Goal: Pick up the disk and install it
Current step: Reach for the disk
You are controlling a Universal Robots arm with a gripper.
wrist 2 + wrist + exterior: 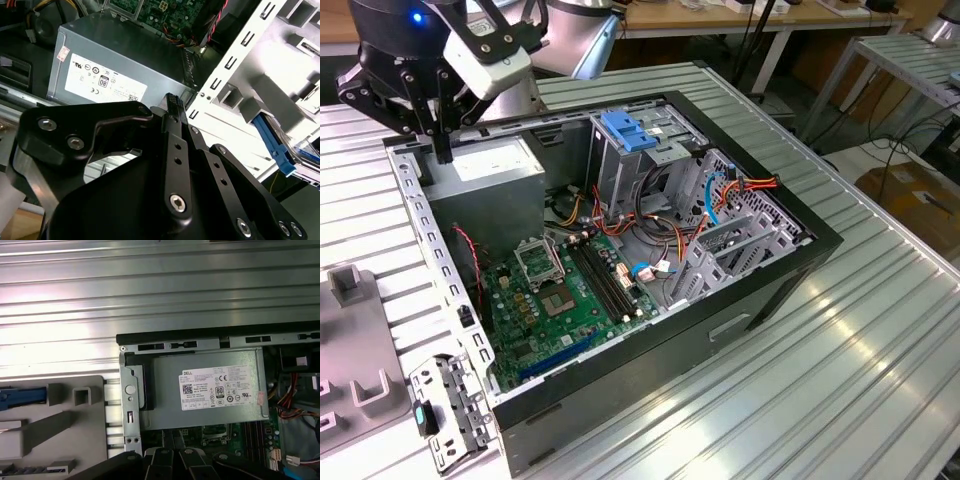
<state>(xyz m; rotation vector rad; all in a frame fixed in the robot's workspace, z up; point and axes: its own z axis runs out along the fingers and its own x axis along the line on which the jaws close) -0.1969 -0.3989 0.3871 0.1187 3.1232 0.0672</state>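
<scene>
- Gripper (442, 150) hangs at the exterior view's upper left, above the rear corner of the open computer case (620, 385).
- Its 2 fingers (173, 107) point down and are pressed together with nothing between them. They also show in the first wrist view (170, 440).
- Below them sits the big grey metal box (210, 385) with a white sticker, tucked into that corner of the case. The fingers are above it and do not touch it.
- The disk is outside the case, on the grey holder (50, 440) that lies on the table beside the case's rear edge. Its blue side rail shows in both wrist views (274, 146) (20, 396).
- The disk lies apart from the gripper and is not held.
- Inside the case, a grey metal cage with a blue plastic handle (625, 130) stands upright near the far wall. The green motherboard (570, 290) lies flat just beside it.
- Case and holder both rest on a ribbed metal table (840, 350).
</scene>
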